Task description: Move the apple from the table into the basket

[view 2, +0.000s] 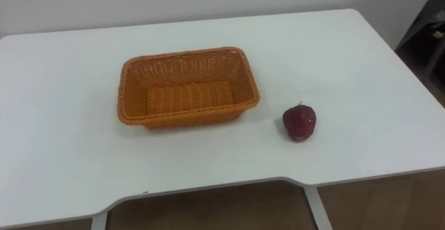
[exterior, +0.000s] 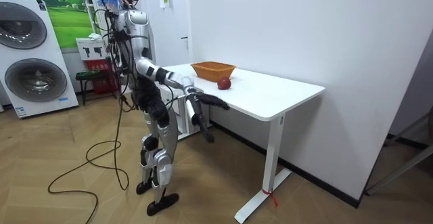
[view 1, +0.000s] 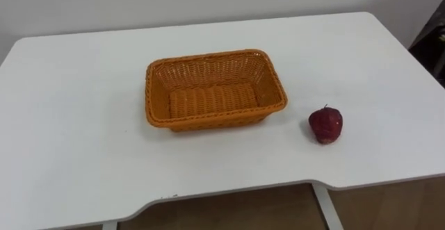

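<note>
Wht table: 1 basket, 1 apple nr it, apart.

Bright, even light leaves only faint shadows under the apple and basket.

ok so the room view is where it gets fuzzy. The right hand pokes out just under the counter edge and it's a tiny dark blob, no reading its pose. The left hand hangs lower, down and back from the right one, same story. Just above the right hand the apple is a red speck, stem too small to see. Further out from that hand, the basket shows only its outer wall, inside hidden. In the eye views the counter runs off both sides, its leg gets chopped at the bottom edge, and some dark thing top right is cut off, can't tell what.
</note>
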`<state>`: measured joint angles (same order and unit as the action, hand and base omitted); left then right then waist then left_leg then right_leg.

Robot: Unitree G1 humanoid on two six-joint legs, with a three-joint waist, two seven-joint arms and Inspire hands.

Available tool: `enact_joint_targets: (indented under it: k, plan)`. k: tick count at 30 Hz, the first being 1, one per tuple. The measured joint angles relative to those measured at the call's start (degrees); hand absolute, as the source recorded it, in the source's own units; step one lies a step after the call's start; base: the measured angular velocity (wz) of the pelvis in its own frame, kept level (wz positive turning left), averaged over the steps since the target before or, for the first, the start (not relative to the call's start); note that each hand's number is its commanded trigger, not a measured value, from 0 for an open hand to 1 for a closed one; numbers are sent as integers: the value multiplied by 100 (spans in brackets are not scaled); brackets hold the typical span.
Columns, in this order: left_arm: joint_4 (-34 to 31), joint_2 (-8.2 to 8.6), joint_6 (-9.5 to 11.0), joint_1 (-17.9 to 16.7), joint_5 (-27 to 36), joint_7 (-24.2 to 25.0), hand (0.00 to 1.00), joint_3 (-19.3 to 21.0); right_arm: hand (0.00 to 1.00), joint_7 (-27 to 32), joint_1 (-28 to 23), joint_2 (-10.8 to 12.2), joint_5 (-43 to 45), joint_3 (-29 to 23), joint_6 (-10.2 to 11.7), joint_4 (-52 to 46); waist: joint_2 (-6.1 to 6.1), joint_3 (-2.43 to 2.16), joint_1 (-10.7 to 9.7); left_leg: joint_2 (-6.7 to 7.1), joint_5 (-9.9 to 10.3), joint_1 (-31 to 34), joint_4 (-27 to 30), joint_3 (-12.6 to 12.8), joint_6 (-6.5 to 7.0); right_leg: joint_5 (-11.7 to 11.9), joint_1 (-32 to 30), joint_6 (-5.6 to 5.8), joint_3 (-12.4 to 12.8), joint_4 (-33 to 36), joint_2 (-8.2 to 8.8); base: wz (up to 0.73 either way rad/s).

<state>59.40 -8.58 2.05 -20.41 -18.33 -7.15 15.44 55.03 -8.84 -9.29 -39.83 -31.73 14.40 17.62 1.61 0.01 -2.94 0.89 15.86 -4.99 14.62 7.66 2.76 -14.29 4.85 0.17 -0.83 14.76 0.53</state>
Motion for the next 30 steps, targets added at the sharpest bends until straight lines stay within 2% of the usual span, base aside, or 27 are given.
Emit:
enact_joint_targets:
  k: [2, 5, 11, 15, 19, 20, 22, 30]
  plan:
    - [-2, -19, 7, 18, -3, 5, 0, -115, 0, 111, 25, -130, 866, 275, 57, -217, 11, 9, 39, 1, 0, 25, 16, -28, -1, 1, -27, -1, -57, -9, 7, 12]
    - [0, -19, 7, 16, -3, 5, 0, -137, 0, 52, 33, -245, 1596, 539, 55, -388, 24, 12, 113, -5, -3, 29, 18, -42, -5, 1, -25, -1, -99, -11, 9, 7]
    - [1, -22, 7, 26, -3, 5, 0, -316, 0, -339, 22, -253, 2460, 1021, 54, -558, 61, 8, 170, -5, -2, 32, -2, -43, -6, 5, 10, -8, -97, -97, 4, 0]
    - [1, -56, 43, 83, -1, 55, 0, -376, 0, -712, 20, -285, 2648, 1315, 54, -562, 86, 13, 184, -5, -2, 39, 5, -42, -6, 15, 21, -8, -95, -109, 2, 0]
    - [-1, -117, 149, 107, -1, 56, 0, -516, 0, -1101, 12, -406, 2707, 1783, 55, -561, 43, -2, 204, -9, -3, 19, -13, -31, -6, 16, 31, -10, -78, -114, -1, 0]
    - [-1, -133, 176, 112, -5, 55, 0, -516, 0, -1194, -29, -412, 2806, 1886, 54, -561, 78, 20, 216, -13, -3, -5, -36, -30, -8, 16, 32, -11, -80, -126, -2, 0]
    - [-1, -144, 178, 111, -6, 56, 0, -515, 0, -1326, -59, -411, 3069, 2054, 54, -563, 60, 37, 272, -17, -9, -78, -105, -14, -17, 17, 65, -11, -78, -136, -4, -4]
    - [-39, -190, 178, 114, -1, 57, 0, -712, 0, -1961, -81, -439, 3156, 2548, 52, -572, 56, 36, 371, -15, -9, -167, -113, -34, -17, 39, 215, -16, -128, -223, 5, 1]
